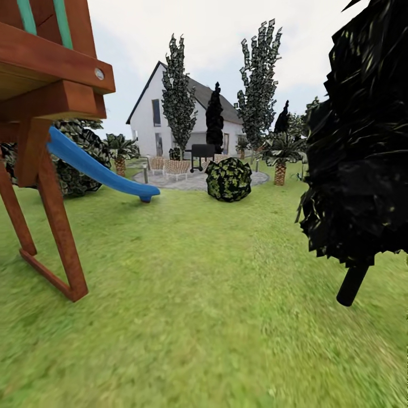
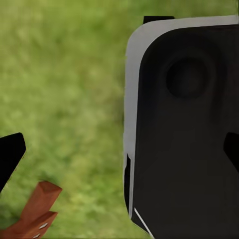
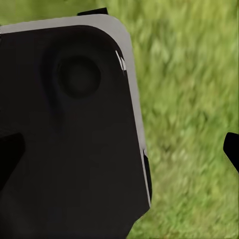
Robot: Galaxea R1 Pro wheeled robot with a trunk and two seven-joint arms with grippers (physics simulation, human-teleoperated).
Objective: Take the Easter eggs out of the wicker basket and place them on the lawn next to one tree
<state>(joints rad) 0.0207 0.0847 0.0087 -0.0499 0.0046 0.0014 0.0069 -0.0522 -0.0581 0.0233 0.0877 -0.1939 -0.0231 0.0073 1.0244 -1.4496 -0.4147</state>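
The Easter eggs and the wicker basket are out of view. The lawn (image 1: 198, 294) stretches ahead across the garden. Two tall trees with dark green, pale-flecked leaves, one (image 1: 178, 96) and another (image 1: 259, 85), stand far off in front of the white house (image 1: 148, 122). In the left wrist view my left gripper (image 2: 119, 154) is open, its black fingertips (image 2: 11, 155) wide apart above grass and the robot's black and grey body (image 2: 184, 129). My right gripper (image 3: 119, 154) is open too, over the same body (image 3: 69, 129) and grass. Neither holds anything.
A wooden play tower (image 1: 45, 141) with a blue slide (image 1: 96, 167) stands close on the left. A near-black tree (image 1: 360, 147) is close on the right. Farther off are a round bush (image 1: 228, 179), a grey patio (image 1: 195, 181) with chairs and a grill, and short palms (image 1: 280, 153).
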